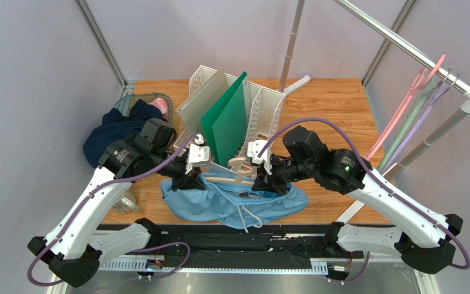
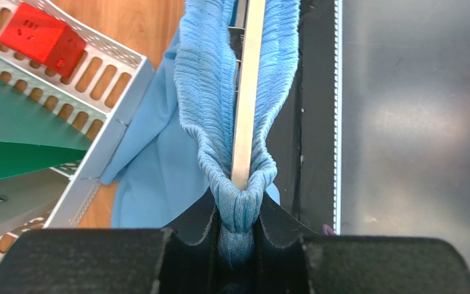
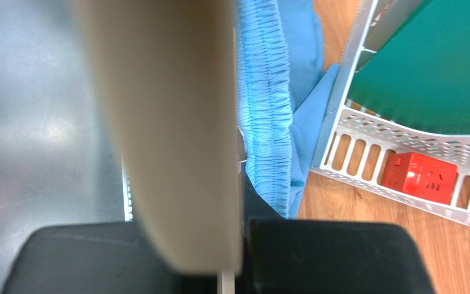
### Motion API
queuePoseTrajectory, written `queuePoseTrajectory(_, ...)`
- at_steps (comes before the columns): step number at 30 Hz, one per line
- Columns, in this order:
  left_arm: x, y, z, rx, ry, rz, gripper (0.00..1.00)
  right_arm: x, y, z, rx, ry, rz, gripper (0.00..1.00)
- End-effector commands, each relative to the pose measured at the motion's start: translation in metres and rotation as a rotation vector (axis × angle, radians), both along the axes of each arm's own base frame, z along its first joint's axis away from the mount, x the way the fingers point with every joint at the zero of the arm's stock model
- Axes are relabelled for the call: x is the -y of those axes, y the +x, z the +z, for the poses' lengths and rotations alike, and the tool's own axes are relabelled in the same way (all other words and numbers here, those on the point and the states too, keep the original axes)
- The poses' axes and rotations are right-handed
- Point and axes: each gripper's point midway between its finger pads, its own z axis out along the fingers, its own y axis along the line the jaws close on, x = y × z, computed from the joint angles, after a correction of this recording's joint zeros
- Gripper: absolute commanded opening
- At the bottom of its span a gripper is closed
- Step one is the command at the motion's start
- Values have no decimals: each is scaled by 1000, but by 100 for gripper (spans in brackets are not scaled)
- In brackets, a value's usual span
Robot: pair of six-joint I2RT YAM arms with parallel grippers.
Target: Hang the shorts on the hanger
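Wooden desk (image 1: 335, 104), seen from above, carried the sky-blue shorts (image 1: 219, 205) near its front edge, the beige hanger (image 1: 238, 165) touching them. Left wrist: left tool (image 2: 237, 214) clamped on the shorts. Right wrist: right tool (image 3: 231, 251) closed on the hanger.

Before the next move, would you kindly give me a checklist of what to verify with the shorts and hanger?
1. Grip of left fingers on shorts waistband: ok, pinched.
2. Grip of right fingers on hanger: ok, shut on it.
3. Bar of hanger inside waistband: ok, fabric on both sides.
4. Legs of shorts lifted off table: not ok, they lie on it.
5. Loose drawstring free of snags: cannot tell.
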Motion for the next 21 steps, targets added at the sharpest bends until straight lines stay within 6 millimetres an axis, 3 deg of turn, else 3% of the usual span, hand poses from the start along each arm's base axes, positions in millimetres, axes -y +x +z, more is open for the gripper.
queuePoseTrajectory(1,13,14,38,112,-136,41,31,13,8,31,18,82,-125,0)
queuePoseTrajectory(2,12,19,40,117,-127,78,48,20,6,40,11,93,-156,0)
queuePoseTrajectory(4,12,27,46,141,-137,121,60,34,5,37,-5,53,-212,0)
queuePoseTrajectory(5,11,29,48,135,-139,144,80,39,3,42,-13,55,-232,0)
queuePoseTrajectory(6,11,32,53,148,-146,158,93,46,2,42,-13,41,-253,0)
queuePoseTrajectory(7,12,34,55,146,-148,165,99,52,0,42,-16,28,-266,0)
queuePoseTrajectory(11,12,49,72,180,-177,243,100,89,-2,37,-10,-58,-380,0)
queuePoseTrajectory(15,11,64,92,222,-238,311,99,126,4,48,-15,-72,-555,0)
queuePoseTrajectory(20,15,68,98,226,-262,309,99,161,5,52,-56,-115,-750,0)
queuePoseTrajectory(21,17,70,98,221,-265,307,99,178,16,54,-18,-139,-860,0)
